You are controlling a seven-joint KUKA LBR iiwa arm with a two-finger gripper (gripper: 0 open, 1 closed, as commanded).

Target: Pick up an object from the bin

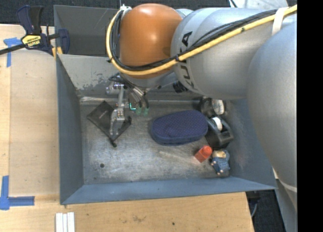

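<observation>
Back-left in the bin (69,125), the gripper (120,117) is positioned on a dark flat piece (101,116). Grip state cannot be told. Grasp step is judged in hand; firm closure, then a straight lift, is called for.

From my screen the bin (70,140) reads as grey sheet metal, matt, its floor scuffed and scratched pale toward the middle of the frame. The orange cover (146,34) at upper centre is smooth and glossy, with a soft highlight. The arm casing (227,59) at upper right is smooth silver with a satin sheen, and the yellow cable (227,33) across it looks rubbery. The gripper (119,122) shows bare, shiny metal. Left of centre I see a flat black piece (102,114), matt. The navy oval pouch (177,127) at centre looks like textured cloth. The black tape dispenser (222,134) and red piece (204,153) at lower right look like slightly glossy plastic.
</observation>
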